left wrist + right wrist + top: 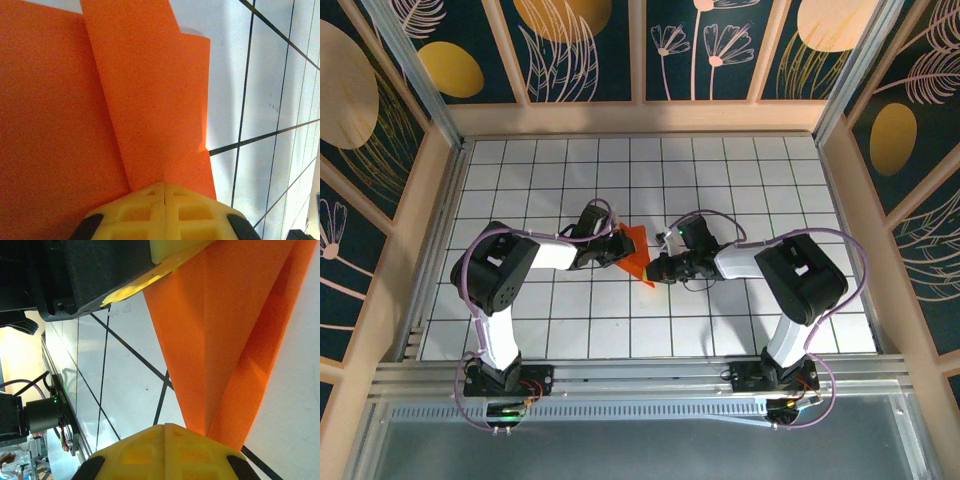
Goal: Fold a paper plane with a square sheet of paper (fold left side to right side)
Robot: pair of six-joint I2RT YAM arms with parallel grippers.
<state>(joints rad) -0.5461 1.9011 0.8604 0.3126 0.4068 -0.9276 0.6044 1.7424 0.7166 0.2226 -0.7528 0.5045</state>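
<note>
- Mid-table, between the two wrists: the square sheet of paper (632,255) lies on the white grid table (770,180), already folded into a pointed wedge.
- left gripper (612,245) sits at the wedge's left side and right gripper (655,270) at its near-right tip. They are very close together.
- Both pincers are closed. The left wrist view shows the yellow pads (142,212) meeting with no gap, and the right wrist view shows the same on its own pads (142,452).
- Cannot tell whether either one has paper nipped between the pads or is just pressing down on it.
- Risk: closed tips dragging across thin paper could skid the wedge instead of creasing it, so the fold line wanders.
- Risk: if the arms move apart while both bear on the sheet, it may tear at a crease or buckle.
- Risk: the top flap looks springy, so it likely pops open once pressure comes off an unfinished crease.
- Risk: the fingers are so near each other that a small path error could knock one gripper into the other.
- Paper, left wrist view (150,100): plain bright orange, with a long diagonal flap overlapping the lower layer. Its right edge is lifted slightly and throws a shadow on the table.
- Paper, right wrist view (220,340): several creases converge toward the narrow end at the right gripper (165,427), and the layers are not fully flat.
</note>
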